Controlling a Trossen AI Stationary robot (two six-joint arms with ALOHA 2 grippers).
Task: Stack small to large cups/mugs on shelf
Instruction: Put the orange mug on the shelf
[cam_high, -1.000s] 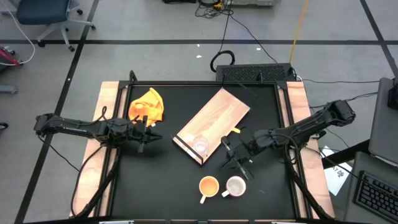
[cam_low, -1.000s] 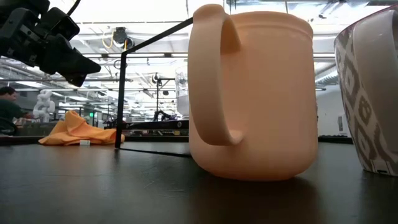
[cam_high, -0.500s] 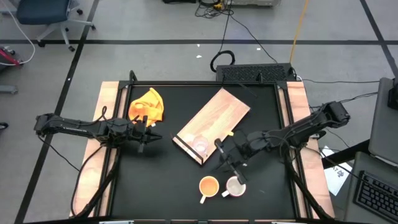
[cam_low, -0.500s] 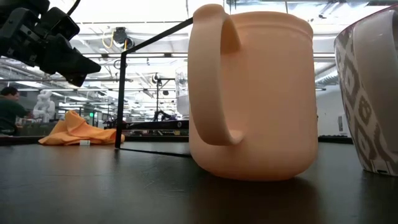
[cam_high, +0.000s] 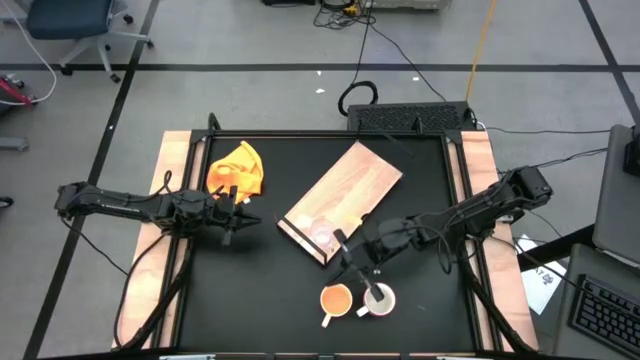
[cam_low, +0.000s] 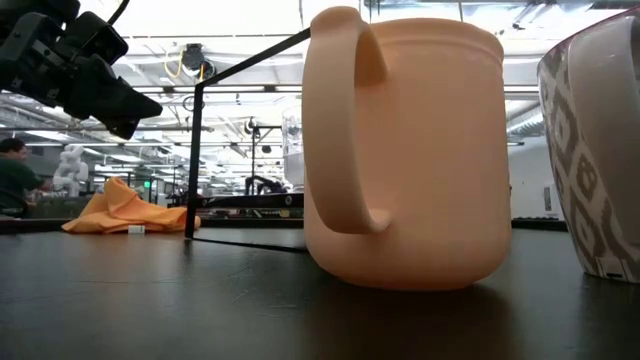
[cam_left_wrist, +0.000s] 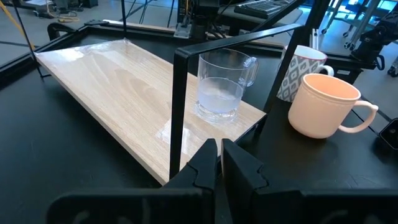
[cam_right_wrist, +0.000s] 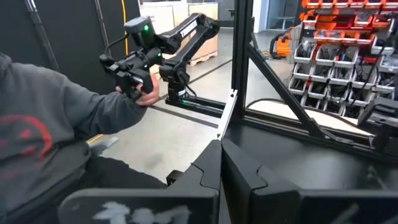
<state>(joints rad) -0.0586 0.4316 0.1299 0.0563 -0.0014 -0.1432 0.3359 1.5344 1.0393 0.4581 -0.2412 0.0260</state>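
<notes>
Mugs: glass (cam_high: 322, 234) on shelf (cam_high: 345, 190) | my right gripper (cam_high: 362, 277) closed, empty, above orange mug (cam_high: 335, 299) | spread fingers first, then straddle its rim.

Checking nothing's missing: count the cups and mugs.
3: clear glass cup on the wooden shelf; yellow-orange mug and white mug side by side on the black tabletop.

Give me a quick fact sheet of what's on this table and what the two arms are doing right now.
Shelf: wooden shelf, lying at an angle mid-table
Glass cup: clear glass cup, on the shelf near its dark end
Orange mug: orange mug, on the tabletop
White mug: white mug, beside the orange mug
Cloth: yellow cloth, back left
Left gripper: left gripper, shut, empty, waiting left
Right gripper: right gripper, shut, above the mugs
</notes>
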